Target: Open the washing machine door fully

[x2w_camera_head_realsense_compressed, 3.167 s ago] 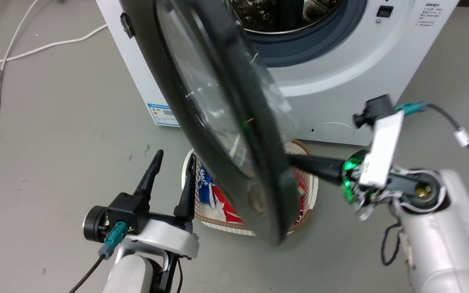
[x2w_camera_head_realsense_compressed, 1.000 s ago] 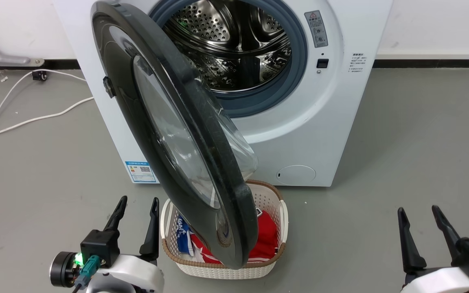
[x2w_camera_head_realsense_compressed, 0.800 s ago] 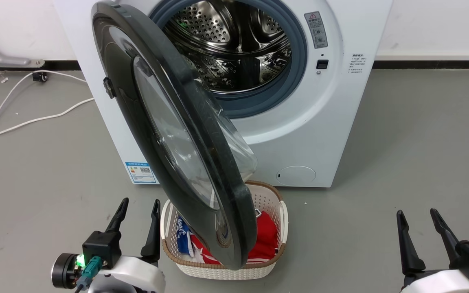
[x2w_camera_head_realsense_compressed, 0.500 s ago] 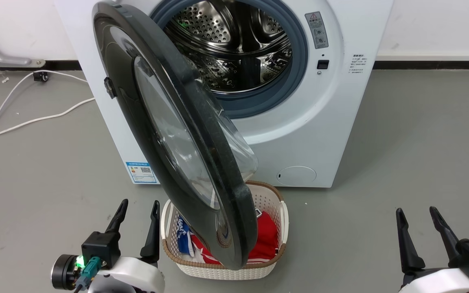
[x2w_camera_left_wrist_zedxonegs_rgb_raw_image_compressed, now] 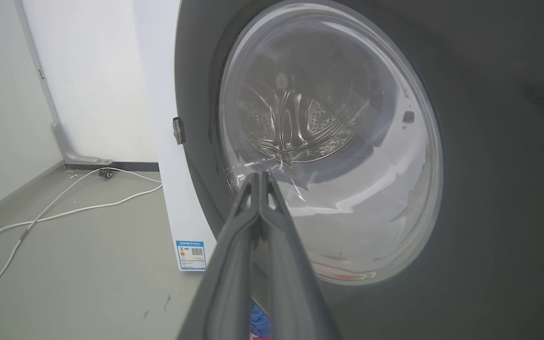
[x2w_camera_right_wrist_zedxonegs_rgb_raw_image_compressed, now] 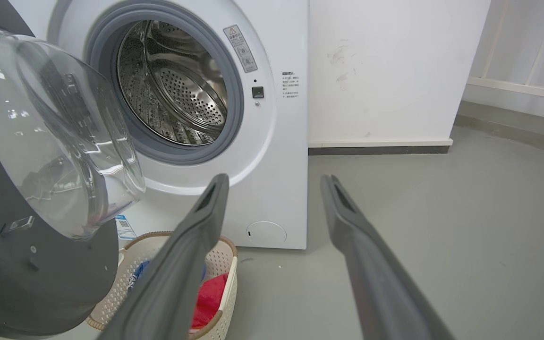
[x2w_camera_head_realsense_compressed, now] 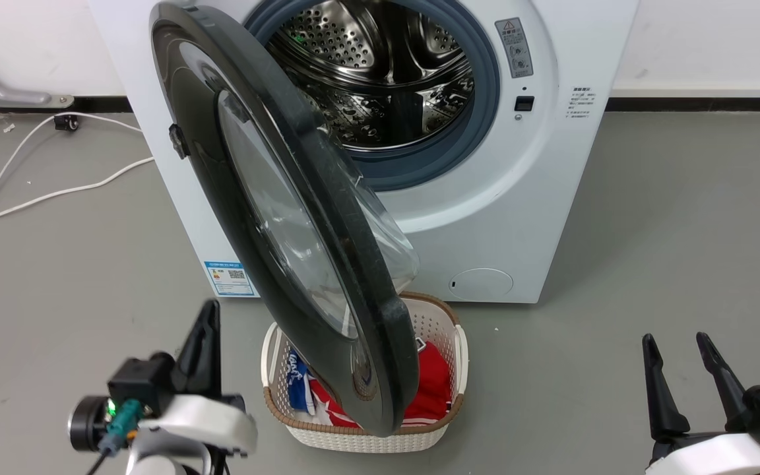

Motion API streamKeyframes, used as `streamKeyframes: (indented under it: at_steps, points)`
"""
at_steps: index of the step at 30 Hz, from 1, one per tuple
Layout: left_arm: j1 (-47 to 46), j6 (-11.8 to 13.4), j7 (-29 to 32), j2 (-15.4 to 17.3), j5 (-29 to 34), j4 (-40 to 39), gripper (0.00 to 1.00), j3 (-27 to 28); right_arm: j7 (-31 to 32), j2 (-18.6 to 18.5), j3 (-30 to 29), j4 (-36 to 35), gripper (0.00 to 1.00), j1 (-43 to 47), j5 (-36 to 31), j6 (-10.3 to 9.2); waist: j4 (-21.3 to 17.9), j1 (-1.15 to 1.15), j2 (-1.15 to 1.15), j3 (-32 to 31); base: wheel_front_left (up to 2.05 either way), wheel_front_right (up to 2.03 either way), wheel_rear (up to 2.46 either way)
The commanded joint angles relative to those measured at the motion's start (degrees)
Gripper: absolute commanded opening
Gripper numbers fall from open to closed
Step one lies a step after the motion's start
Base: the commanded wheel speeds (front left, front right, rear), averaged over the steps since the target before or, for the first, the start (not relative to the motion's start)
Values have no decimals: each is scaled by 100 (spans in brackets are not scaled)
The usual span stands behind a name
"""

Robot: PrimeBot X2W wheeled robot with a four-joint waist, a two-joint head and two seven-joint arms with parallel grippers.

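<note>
Hidden by the door: we see the washing machine door [x2w_camera_head_realsense_compressed: 221, 165], a very large round glossy black door with a clear bulging glass bowl, covering the left part of the steel perforated drum [x2w_camera_head_realsense_compressed: 393, 66] and the left half of the white woven laundry basket with a brown rim [x2w_camera_head_realsense_compressed: 449, 316].
Cut off: in the head view the bottom edge cuts the right gripper's body; in the left wrist view the door [x2w_camera_left_wrist_zedxonegs_rgb_raw_image_compressed: 489, 141] runs past the right and bottom edges.
Hard to make out: in the head view the left gripper [x2w_camera_head_realsense_compressed: 203, 343] is blurred and shows as one dark finger.
Left gripper: in its wrist view the two fingers meet at the tips [x2w_camera_left_wrist_zedxonegs_rgb_raw_image_compressed: 259, 177], pressed together with nothing between them; it sits left of the basket, apart from the door.
Right gripper: we see its fingers [x2w_camera_head_realsense_compressed: 675, 340] spread well apart and empty [x2w_camera_right_wrist_zedxonegs_rgb_raw_image_compressed: 274, 178], over bare grey floor, well apart from the door.
Door position: swung out from the white front-loading washing machine [x2w_camera_head_realsense_compressed: 538, 198], hinged on the machine's left, its lower edge hanging over the basket and the red cloth [x2w_camera_head_realsense_compressed: 433, 389].
Right wrist view: the glass bowl and the door's inner face [x2w_camera_right_wrist_zedxonegs_rgb_raw_image_compressed: 40, 283] are at the left.
</note>
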Motion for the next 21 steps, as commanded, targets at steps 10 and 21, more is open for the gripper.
streamKeyframes:
  at_steps: [10, 21]
  points:
    - [-910, 250, 92, -50, 11, -1455, 0, 9, -38, 13, -20, 40, 100, -122, 145, -1, 80, 0, 0, 21, 0, 0, 0]
    - [-1736, 235, 273, -323, -47, -3141, 0, -978, -23, 12, -42, 64, 100, -212, 139, -1, 109, 0, 0, 82, 0, 0, 0]
